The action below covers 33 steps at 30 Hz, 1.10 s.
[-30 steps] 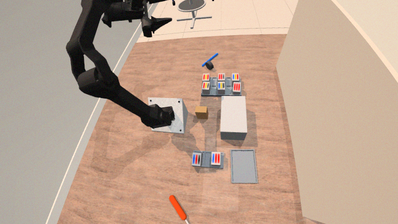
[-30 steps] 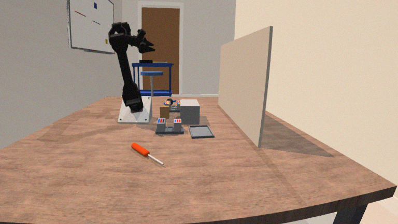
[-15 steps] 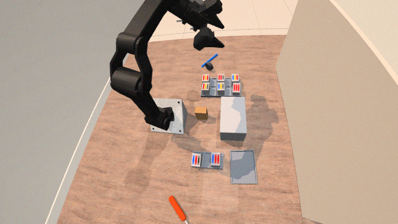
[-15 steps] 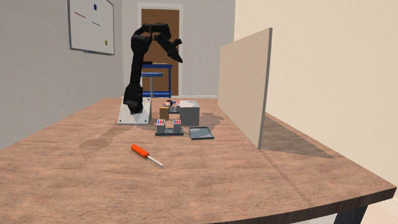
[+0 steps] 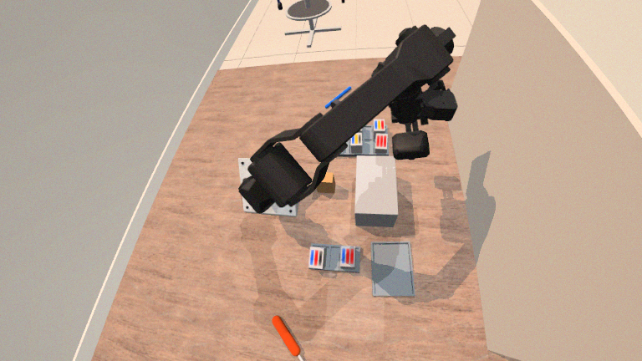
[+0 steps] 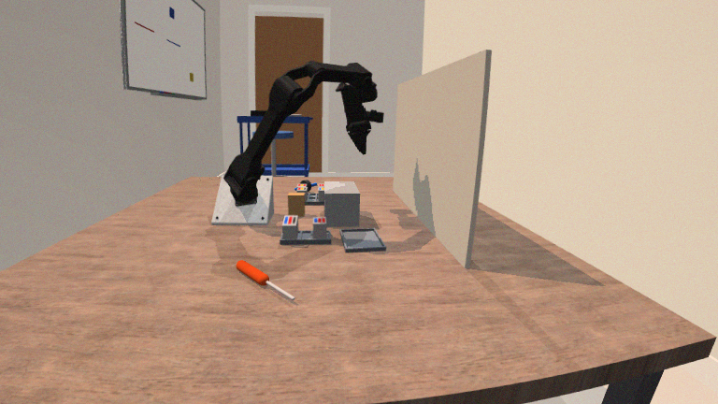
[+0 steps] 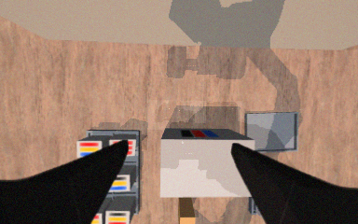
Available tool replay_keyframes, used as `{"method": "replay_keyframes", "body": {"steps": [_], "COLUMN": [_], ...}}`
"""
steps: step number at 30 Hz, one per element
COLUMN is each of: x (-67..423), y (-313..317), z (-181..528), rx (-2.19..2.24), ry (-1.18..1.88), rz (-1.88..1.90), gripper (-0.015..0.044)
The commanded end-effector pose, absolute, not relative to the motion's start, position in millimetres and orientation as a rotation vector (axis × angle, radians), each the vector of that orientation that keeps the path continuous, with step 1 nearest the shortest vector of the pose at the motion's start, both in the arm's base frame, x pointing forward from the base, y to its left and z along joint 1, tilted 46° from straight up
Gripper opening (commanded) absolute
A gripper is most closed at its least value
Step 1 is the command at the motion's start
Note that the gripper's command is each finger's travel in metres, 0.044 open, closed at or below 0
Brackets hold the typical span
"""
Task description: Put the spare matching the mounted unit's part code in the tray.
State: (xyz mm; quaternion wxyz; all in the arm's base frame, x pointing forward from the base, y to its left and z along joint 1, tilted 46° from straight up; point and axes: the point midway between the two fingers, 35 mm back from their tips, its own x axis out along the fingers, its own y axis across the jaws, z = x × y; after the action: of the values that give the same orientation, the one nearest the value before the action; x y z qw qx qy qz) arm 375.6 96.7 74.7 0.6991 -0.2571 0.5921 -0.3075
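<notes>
One arm: a black arm (image 5: 359, 111) is mounted on a grey base plate (image 5: 244, 164) and is reached over the table (image 6: 370, 336).
Gripper: the gripper (image 7: 179, 154) is held high above the mounted unit (image 5: 376, 189), fingers spread wide, nothing between them.
Mounted unit: a pale grey box is seen between two holders; on its back face a code strip (image 7: 199, 133) of black, red and blue bars is shown in the wrist view.
Far holder: a grey holder (image 7: 135, 156) with several striped spares is placed just beyond the unit, partly hidden by the arm.
Near spares: two spares (image 5: 316, 256) (image 5: 348, 256) are seated in a holder (image 5: 334, 258) near the unit.
Tray: a grey tray (image 5: 392, 269) is set just beside that holder.
Other items: an orange screwdriver (image 5: 286, 335), a small brown block (image 5: 327, 182), a blue-handled tool (image 5: 338, 97) and a tall beige panel (image 6: 441, 156) are also on the table.
</notes>
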Motion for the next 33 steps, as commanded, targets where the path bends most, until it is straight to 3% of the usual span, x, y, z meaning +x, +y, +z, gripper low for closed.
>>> {"method": "replay_keyframes", "body": {"steps": [1, 22, 33], "x": [383.9, 383.1, 290.7], "y": [29.0, 13.7, -41.4], "z": [73.1, 74.7, 157.2], "rx": [-0.518, -0.494, 0.021], "ry": [1.496, 1.527, 1.182], "rz": [-0.735, -0.750, -1.192], "gripper": [0.0440, 0.0440, 0.0440]}}
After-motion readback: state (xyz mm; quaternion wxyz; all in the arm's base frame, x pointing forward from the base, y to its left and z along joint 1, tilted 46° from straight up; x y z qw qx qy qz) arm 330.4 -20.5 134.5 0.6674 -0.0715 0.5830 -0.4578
